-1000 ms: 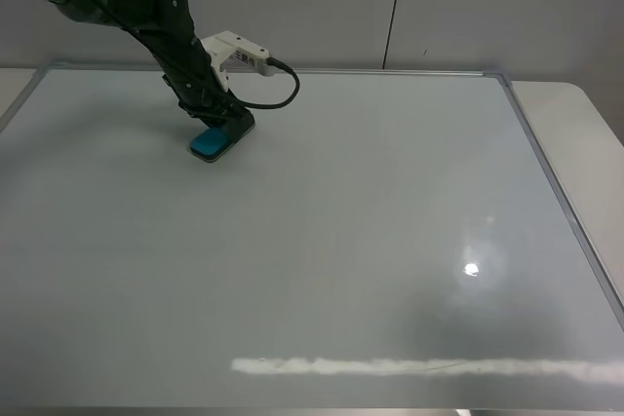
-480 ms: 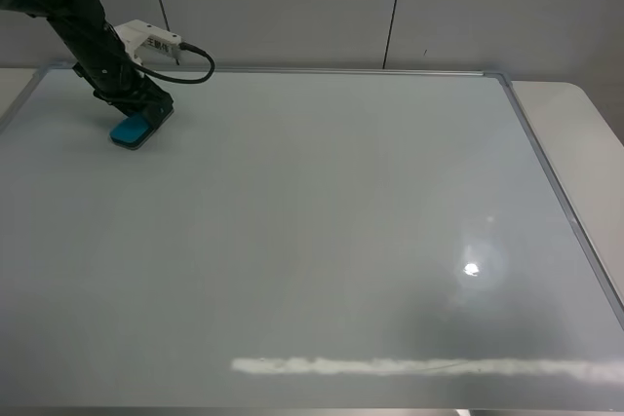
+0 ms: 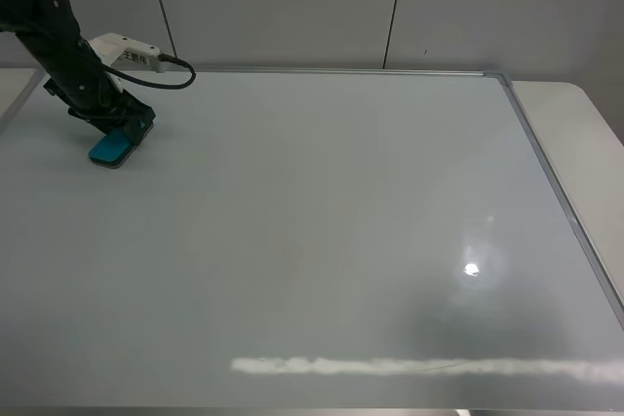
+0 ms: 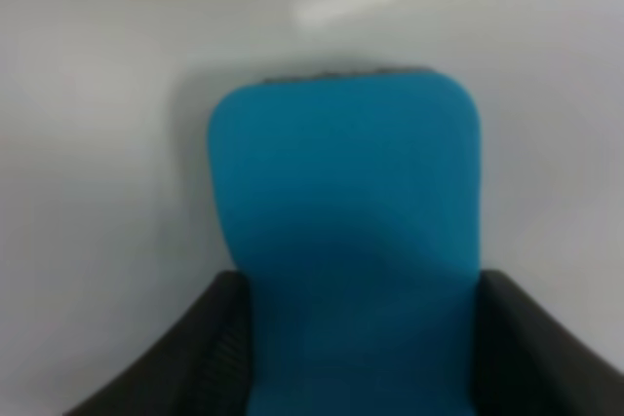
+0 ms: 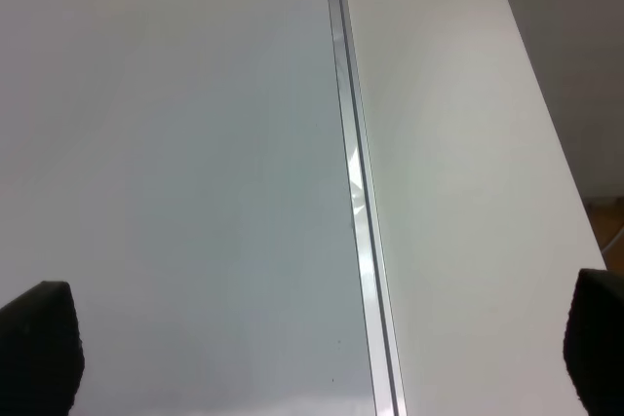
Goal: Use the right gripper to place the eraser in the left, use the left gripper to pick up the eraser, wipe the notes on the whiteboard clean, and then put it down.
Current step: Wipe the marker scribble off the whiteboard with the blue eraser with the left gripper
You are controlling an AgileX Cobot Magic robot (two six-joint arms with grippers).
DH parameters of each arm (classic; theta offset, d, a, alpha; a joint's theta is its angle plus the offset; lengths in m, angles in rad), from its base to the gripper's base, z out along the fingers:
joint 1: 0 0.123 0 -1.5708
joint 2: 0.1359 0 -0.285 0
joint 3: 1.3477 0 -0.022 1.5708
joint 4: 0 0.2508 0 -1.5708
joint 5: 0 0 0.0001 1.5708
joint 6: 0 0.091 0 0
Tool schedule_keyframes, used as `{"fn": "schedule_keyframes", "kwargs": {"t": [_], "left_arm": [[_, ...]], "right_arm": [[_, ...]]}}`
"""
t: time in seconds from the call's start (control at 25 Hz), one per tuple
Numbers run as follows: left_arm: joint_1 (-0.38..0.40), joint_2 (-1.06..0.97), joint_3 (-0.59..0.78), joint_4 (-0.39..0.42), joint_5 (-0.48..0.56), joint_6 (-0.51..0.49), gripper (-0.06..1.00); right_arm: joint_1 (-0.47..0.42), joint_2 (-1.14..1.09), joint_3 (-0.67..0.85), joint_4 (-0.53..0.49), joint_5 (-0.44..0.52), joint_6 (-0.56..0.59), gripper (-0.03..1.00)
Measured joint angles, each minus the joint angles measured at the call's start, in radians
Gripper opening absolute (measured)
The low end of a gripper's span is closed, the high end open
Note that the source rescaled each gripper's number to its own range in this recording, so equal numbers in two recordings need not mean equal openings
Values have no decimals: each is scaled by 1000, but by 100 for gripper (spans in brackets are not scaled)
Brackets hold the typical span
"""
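Observation:
The teal-blue eraser [image 3: 110, 148] lies flat on the whiteboard [image 3: 322, 221] near its far left corner. My left gripper [image 3: 122, 129], on the slim black arm with the white box, is shut on it. In the left wrist view the eraser [image 4: 346, 231] fills the middle, with the left gripper [image 4: 361, 348] clamping its sides between black fingers [image 4: 210, 338]. My right gripper [image 5: 317, 348] is open and holds nothing, its fingertips [image 5: 39, 348] far apart above the whiteboard [image 5: 175, 143]. It is outside the exterior view. The notes do not show anywhere on the board.
The board's silver frame [image 5: 356, 192] runs along its right side, and beyond it lies the white tabletop [image 3: 575, 124]. A grey panelled wall [image 3: 390, 7] stands behind. A bright glare strip [image 3: 419, 367] crosses the board's near edge.
My left gripper has slid the eraser leftward across the far part of the board, from left of centre to the far left corner, then slightly nearer. The grip stayed shut.

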Motion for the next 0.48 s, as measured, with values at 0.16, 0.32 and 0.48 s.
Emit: {"fn": "schedule_keyframes", "kwargs": {"t": [0.16,0.32,0.48], "left_arm": [[-40,-25,67,-36,-43,0,3],[-161,-31,84,-77,-43,0,3],[-246,-43,88,-94,-38,-14,3]], "right_arm": [[0,0,0,0,0,0,99],[0,0,0,0,0,0,99],[0,0,0,0,0,0,99]]}}
